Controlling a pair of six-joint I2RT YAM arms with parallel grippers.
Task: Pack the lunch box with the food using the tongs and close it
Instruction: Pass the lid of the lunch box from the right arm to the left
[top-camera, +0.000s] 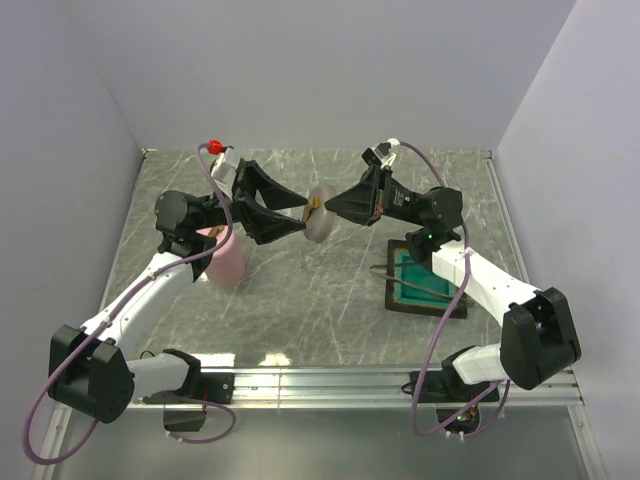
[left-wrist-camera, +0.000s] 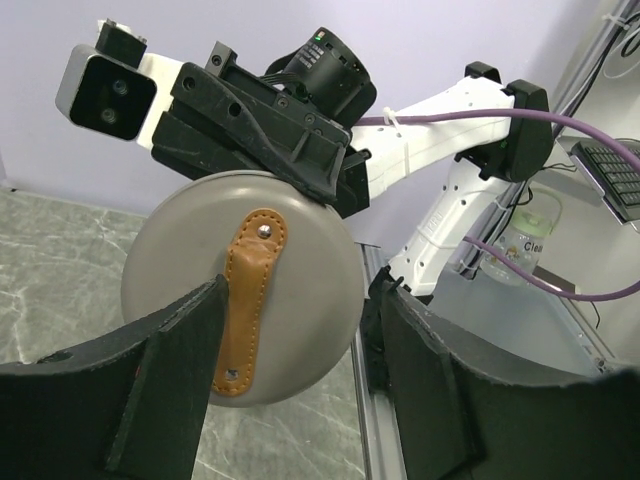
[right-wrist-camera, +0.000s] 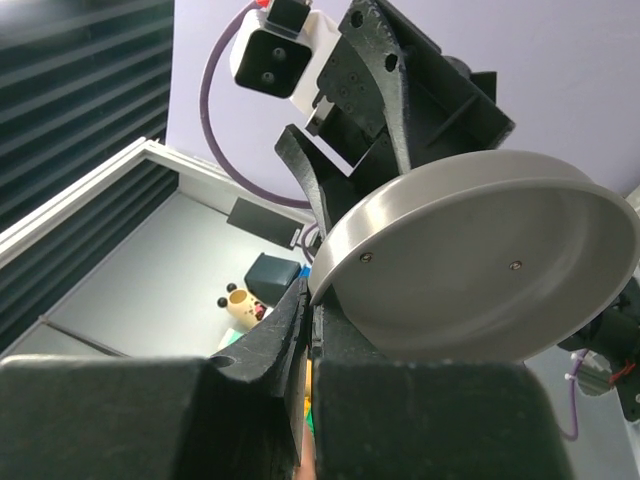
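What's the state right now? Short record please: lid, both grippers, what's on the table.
lid: grey round lid with a tan strap, up in the air between the two arms
right gripper: shut on the lid's rim
left gripper: open, one finger each side of the strap, not closed on it
table: pink container on the left, teal tray on the right
lid over container: no, apart from it
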